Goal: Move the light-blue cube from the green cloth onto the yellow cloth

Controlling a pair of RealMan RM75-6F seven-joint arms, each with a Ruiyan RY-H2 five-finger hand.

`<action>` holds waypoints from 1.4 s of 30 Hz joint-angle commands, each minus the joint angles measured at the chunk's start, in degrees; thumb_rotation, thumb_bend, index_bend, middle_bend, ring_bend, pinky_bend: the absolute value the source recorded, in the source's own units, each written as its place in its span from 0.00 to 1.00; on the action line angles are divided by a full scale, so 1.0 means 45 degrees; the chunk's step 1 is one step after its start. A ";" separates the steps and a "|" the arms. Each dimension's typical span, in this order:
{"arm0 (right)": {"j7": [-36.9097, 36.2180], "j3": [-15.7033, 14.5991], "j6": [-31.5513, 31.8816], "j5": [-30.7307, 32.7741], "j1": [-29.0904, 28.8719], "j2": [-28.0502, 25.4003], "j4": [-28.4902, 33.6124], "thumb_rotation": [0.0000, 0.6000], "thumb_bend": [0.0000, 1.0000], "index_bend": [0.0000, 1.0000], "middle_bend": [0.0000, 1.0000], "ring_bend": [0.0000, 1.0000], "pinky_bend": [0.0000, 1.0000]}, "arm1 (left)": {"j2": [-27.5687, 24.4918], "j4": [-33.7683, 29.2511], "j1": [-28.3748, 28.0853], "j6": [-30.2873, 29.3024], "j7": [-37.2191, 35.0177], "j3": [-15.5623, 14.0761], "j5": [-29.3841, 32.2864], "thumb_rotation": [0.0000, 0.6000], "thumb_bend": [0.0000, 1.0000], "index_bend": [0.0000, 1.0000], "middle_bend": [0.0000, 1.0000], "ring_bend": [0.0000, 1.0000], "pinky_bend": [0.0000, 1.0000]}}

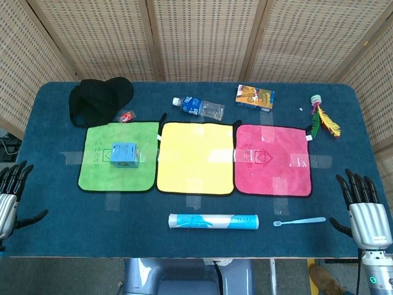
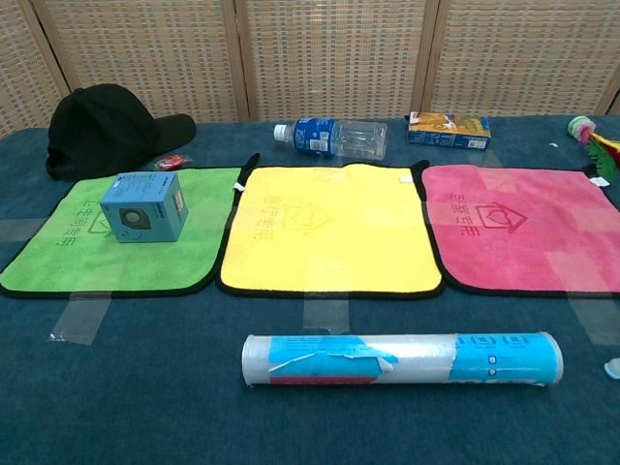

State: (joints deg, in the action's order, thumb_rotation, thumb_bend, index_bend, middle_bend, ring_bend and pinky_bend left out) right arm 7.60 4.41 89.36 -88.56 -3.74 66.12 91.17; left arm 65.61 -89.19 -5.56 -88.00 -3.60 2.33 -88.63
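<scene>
The light-blue cube [image 1: 124, 154] [image 2: 143, 206] sits upright on the green cloth [image 1: 98, 175] [image 2: 68, 257], right of that cloth's middle. The yellow cloth [image 1: 196, 158] [image 2: 329, 232] lies bare beside it. My left hand [image 1: 11, 196] hovers at the table's near left corner, fingers spread, holding nothing, well left of the green cloth. My right hand [image 1: 366, 212] is at the near right corner, fingers spread and empty. Neither hand shows in the chest view.
A pink cloth [image 1: 273, 160] [image 2: 523, 228] lies right of the yellow one. Behind the cloths are a black cap [image 1: 98, 98] [image 2: 102, 126], a water bottle [image 1: 199, 107] [image 2: 329, 137], a small box [image 1: 254, 96] and a feathered shuttlecock [image 1: 322, 120]. A rolled tube [image 1: 213, 220] [image 2: 402, 358] and toothbrush [image 1: 299, 221] lie in front.
</scene>
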 commanded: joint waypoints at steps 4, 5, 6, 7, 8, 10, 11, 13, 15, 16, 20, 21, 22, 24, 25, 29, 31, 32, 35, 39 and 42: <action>0.0022 0.0016 0.0100 -0.0080 0.0020 -0.0022 0.0008 1.00 0.00 0.00 0.00 0.00 0.00 | -0.0092 0.0019 -0.0065 0.0229 -0.0403 -0.0046 0.0020 1.00 0.04 0.00 0.00 0.00 0.00; 0.0029 0.0008 0.0106 -0.0092 0.0025 -0.0012 -0.0002 1.00 0.00 0.00 0.00 0.00 0.00 | -0.0128 -0.0001 -0.0113 0.0373 -0.0563 -0.0068 0.0046 1.00 0.12 0.00 0.00 0.00 0.00; 0.0017 -0.0005 0.0099 -0.0109 0.0026 -0.0007 -0.0005 1.00 0.00 0.00 0.00 0.00 0.00 | -0.0163 -0.0023 -0.0196 0.0567 -0.0806 -0.0075 0.0078 1.00 0.28 0.00 0.00 0.00 0.00; 0.0001 -0.0012 0.0088 -0.0117 0.0022 -0.0006 -0.0004 1.00 0.00 0.00 0.00 0.00 0.00 | -0.0183 -0.0032 -0.0277 0.0732 -0.1035 -0.0071 0.0102 1.00 0.42 0.00 0.00 0.00 0.00; -0.0036 -0.0012 0.0066 -0.0121 0.0010 -0.0007 -0.0008 1.00 0.00 0.00 0.00 0.00 0.00 | -0.0193 -0.0003 -0.0486 0.1143 -0.1662 -0.0039 0.0186 1.00 0.65 0.00 0.00 0.00 0.00; -0.0111 0.0068 -0.0080 0.0045 -0.0059 0.0010 -0.0083 1.00 0.00 0.00 0.00 0.00 0.00 | 0.0106 0.0551 -0.1389 0.2732 -0.3995 0.0324 0.0707 1.00 0.93 0.00 0.00 0.00 0.00; -0.0116 0.0079 -0.0114 0.0082 -0.0069 0.0013 -0.0088 1.00 0.00 0.00 0.00 0.00 0.00 | 0.0164 0.0752 -0.1531 0.2949 -0.4346 0.0373 0.0740 1.00 0.99 0.00 0.00 0.00 0.00; -0.0160 0.0130 -0.0300 0.0308 -0.0110 -0.0001 -0.0094 1.00 0.00 0.00 0.00 0.00 0.00 | 0.0490 0.1295 -0.2001 0.3667 -0.5460 0.0638 0.1036 1.00 1.00 0.00 0.00 0.00 0.00; -0.0236 0.0209 -0.0498 0.0562 -0.0165 -0.0018 -0.0133 1.00 0.00 0.00 0.00 0.00 0.00 | 0.0945 0.1854 -0.2436 0.4237 -0.6344 0.0968 0.1380 1.00 1.00 0.00 0.00 0.00 0.00; -0.0271 0.0255 -0.0586 0.0691 -0.0191 -0.0015 -0.0167 1.00 0.00 0.00 0.00 0.00 0.00 | 0.1213 0.2150 -0.2634 0.4479 -0.6685 0.1128 0.1555 1.00 1.00 0.00 0.00 0.00 0.00; -0.0371 0.0389 -0.0901 0.1150 -0.0270 0.0020 -0.0329 1.00 0.00 0.00 0.00 0.00 0.00 | 0.2292 0.3137 -0.3282 0.5487 -0.7557 0.1659 0.2427 1.00 1.00 0.00 0.00 0.00 0.00; -0.0400 0.0416 -0.0967 0.1250 -0.0283 0.0029 -0.0367 1.00 0.00 0.00 0.00 0.00 0.00 | 0.2536 0.3307 -0.3439 0.5819 -0.7887 0.1770 0.2654 1.00 1.00 0.00 0.00 0.00 0.00; -0.0419 0.0431 -0.1009 0.1312 -0.0291 0.0034 -0.0387 1.00 0.00 0.00 0.00 0.00 0.00 | 0.2688 0.3415 -0.3537 0.6036 -0.8114 0.1836 0.2791 1.00 1.00 0.00 0.00 0.00 0.00; -0.0499 0.0441 -0.1155 0.1459 -0.0311 0.0025 -0.0424 1.00 0.00 0.00 0.00 0.00 0.00 | 0.3105 0.3768 -0.3817 0.6673 -0.8724 0.2002 0.3148 1.00 1.00 0.00 0.00 0.00 0.00; -0.0524 0.0441 -0.1207 0.1507 -0.0316 0.0012 -0.0415 1.00 0.00 0.00 0.00 0.00 0.00 | 0.3232 0.3891 -0.3904 0.6878 -0.8916 0.2043 0.3242 1.00 1.00 0.00 0.00 0.00 0.00; -0.0565 0.0521 -0.1400 0.1769 -0.0372 -0.0010 -0.0469 1.00 0.00 0.00 0.00 0.00 0.00 | 0.4025 0.4702 -0.4417 0.7976 -1.0004 0.2273 0.3648 1.00 1.00 0.00 0.00 0.00 0.00; -0.0547 0.0546 -0.1483 0.1884 -0.0394 0.0005 -0.0520 1.00 0.00 0.00 0.00 0.00 0.00 | 0.4386 0.5085 -0.4647 0.8335 -1.0351 0.2369 0.3729 1.00 1.00 0.00 0.00 0.00 0.00; -0.0546 0.0556 -0.1533 0.1940 -0.0408 0.0015 -0.0558 1.00 0.00 0.00 0.00 0.00 0.00 | 0.4575 0.5289 -0.4785 0.8517 -1.0552 0.2434 0.3752 1.00 1.00 0.00 0.00 0.00 0.00; -0.0594 0.0586 -0.1713 0.2127 -0.0456 0.0068 -0.0701 1.00 0.00 0.00 0.00 0.00 0.00 | 0.5088 0.5771 -0.5218 0.9012 -1.0996 0.2654 0.3828 1.00 1.00 0.00 0.00 0.00 0.00; -0.0706 0.0617 -0.1888 0.2306 -0.0498 0.0099 -0.0806 1.00 0.00 0.00 0.00 0.00 0.00 | 0.5589 0.6079 -0.5729 0.9583 -1.1394 0.2980 0.4018 1.00 1.00 0.00 0.00 0.00 0.00; -0.0713 0.0636 -0.1903 0.2363 -0.0505 0.0109 -0.0838 1.00 0.00 0.00 0.00 0.00 0.00 | 0.5989 0.6147 -0.6066 0.9814 -1.1494 0.3169 0.4088 1.00 1.00 0.00 0.00 0.00 0.00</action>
State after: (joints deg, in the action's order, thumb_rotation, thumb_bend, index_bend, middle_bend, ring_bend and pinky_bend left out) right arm 4.38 7.26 80.80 -77.95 -6.01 66.60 87.41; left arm 91.96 -61.64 -32.28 -44.37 -54.95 16.11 -70.50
